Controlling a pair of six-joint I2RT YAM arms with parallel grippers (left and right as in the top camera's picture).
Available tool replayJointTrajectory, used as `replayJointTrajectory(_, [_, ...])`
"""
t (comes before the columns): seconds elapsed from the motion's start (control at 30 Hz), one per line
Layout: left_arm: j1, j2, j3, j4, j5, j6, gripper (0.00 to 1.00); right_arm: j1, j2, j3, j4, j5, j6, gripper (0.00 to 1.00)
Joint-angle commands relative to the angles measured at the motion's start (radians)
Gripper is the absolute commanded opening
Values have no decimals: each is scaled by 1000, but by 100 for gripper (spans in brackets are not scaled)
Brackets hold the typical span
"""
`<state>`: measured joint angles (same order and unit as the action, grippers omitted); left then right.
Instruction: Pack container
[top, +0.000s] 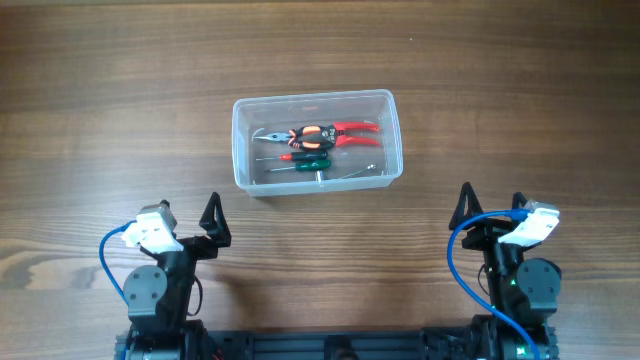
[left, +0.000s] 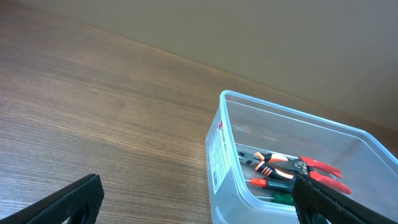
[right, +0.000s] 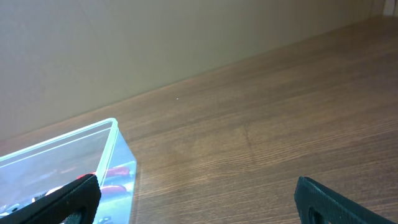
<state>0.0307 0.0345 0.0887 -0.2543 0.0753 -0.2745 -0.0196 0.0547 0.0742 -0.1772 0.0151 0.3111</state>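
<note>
1. Wood-grain table (top: 100, 100), overhead: we log the container (top: 240, 145) at centre, holding red-handled pliers (top: 325, 133) and two screwdrivers (top: 305, 158).
2. Left wrist: we note the left gripper (left: 196, 186) spread wide, empty, container ahead-right.
3. Right wrist: we note the right gripper (right: 198, 186) likewise released, container lower-left.

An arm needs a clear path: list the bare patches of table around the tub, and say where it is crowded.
Bare table lies left and right of the container, beyond its far wall, and in the strip between its near wall and the open left claw and right claw. Only the container's inside is crowded: pliers and screwdrivers fill its middle.
</note>
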Motion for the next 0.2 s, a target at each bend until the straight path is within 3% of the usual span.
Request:
replayJointTrajectory(0.0, [-6,-5,-11,3,-6,21,100,2,-13,2,7,-15,10,100])
replayJointTrajectory(0.17, [-6,-5,-11,3,-6,21,100,2,-13,2,7,-15,10,100])
